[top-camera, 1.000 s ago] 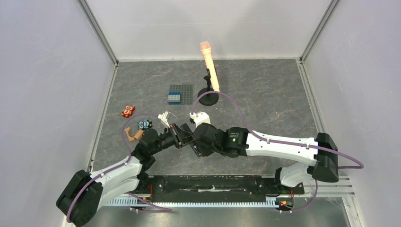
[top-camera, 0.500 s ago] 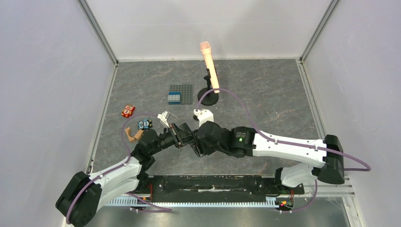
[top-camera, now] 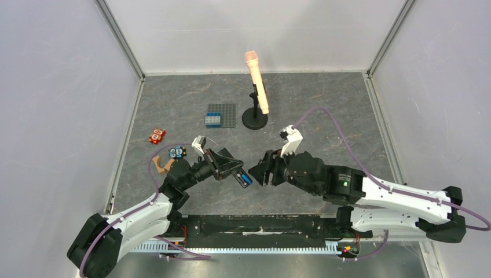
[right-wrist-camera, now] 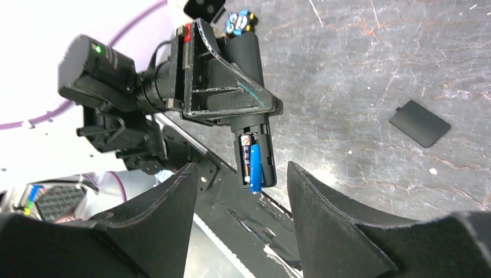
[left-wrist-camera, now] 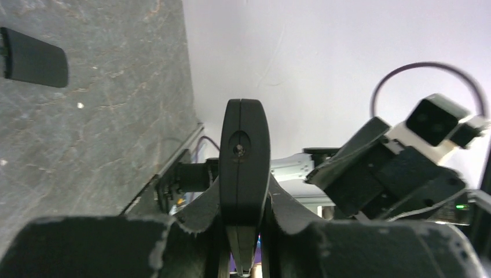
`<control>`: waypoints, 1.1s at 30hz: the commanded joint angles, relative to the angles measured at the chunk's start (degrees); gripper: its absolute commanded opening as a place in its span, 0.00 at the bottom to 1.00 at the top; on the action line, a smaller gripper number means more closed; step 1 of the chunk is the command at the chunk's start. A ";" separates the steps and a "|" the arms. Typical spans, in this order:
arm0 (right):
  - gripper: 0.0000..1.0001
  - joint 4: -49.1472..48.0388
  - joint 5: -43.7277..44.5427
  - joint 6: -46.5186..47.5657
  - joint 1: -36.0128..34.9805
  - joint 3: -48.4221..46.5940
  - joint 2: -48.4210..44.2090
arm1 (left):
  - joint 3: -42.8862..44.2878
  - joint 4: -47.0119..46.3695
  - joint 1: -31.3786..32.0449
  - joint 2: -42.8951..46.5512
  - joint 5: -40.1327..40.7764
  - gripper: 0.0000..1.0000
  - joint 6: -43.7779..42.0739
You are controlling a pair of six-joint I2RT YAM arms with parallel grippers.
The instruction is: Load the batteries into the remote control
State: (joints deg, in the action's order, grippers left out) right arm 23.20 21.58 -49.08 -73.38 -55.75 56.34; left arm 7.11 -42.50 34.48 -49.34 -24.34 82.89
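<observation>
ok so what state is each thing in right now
remote control, held up, back uncovered
batteries, one loaded in the remote control, the blue one not yet seated
back cover, off, lying flat on the table
left pincer, shut on the remote control
right pincer, open, empty
microphone, leaning in its stand

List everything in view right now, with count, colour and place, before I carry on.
remote control: 1, black, held off the table, battery compartment open
batteries: 2, one blue and one dark, in the remote's compartment
back cover: 1, black, flat on the table, apart from the remote
microphone: 1, peach, far middle, on a black stand
baseplate: 1, grey, left of the stand
blue brick: 1, on the baseplate's near left corner
red piece: 1, far left
blue-and-black piece: 1, by the left arm
brown piece: 1, beside it
left pincer: shut on the remote
right pincer: open, empty, facing the battery end
</observation>
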 commanded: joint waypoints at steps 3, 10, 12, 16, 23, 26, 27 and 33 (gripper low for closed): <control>0.60 -11.20 4.11 -3.58 -0.09 3.55 -4.66 | 2.99 -2.80 0.13 3.05 4.22 0.02 13.88; 0.60 -18.10 1.30 -4.60 -0.09 5.37 -3.88 | 2.94 -4.41 0.13 5.46 9.75 0.02 23.72; 0.59 -18.96 1.38 -5.59 -0.09 5.54 -3.54 | 3.38 -3.83 0.15 5.98 10.26 0.02 24.48; 0.58 -21.40 1.95 -7.13 -0.09 6.84 -3.76 | 3.77 -4.20 0.15 6.80 11.05 0.02 25.60; 0.58 -21.38 3.82 -9.14 -0.09 7.78 -3.37 | 4.40 -4.30 0.15 7.58 11.68 0.02 26.03; 0.58 -21.71 4.53 -10.51 -0.09 8.66 -3.42 | 4.49 -4.35 0.15 7.53 11.60 0.02 26.10; 0.57 -22.12 4.77 -10.97 -0.05 9.00 -3.50 | 4.49 -4.39 0.14 7.65 11.64 0.02 26.22; 0.53 -22.75 5.92 -12.77 -0.09 10.19 -3.56 | 4.44 -4.16 0.15 8.66 11.65 0.02 26.51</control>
State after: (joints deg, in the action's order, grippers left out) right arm 3.22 24.75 -59.70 -73.38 -46.02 52.99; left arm 9.08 -43.62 34.48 -42.04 -13.56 107.00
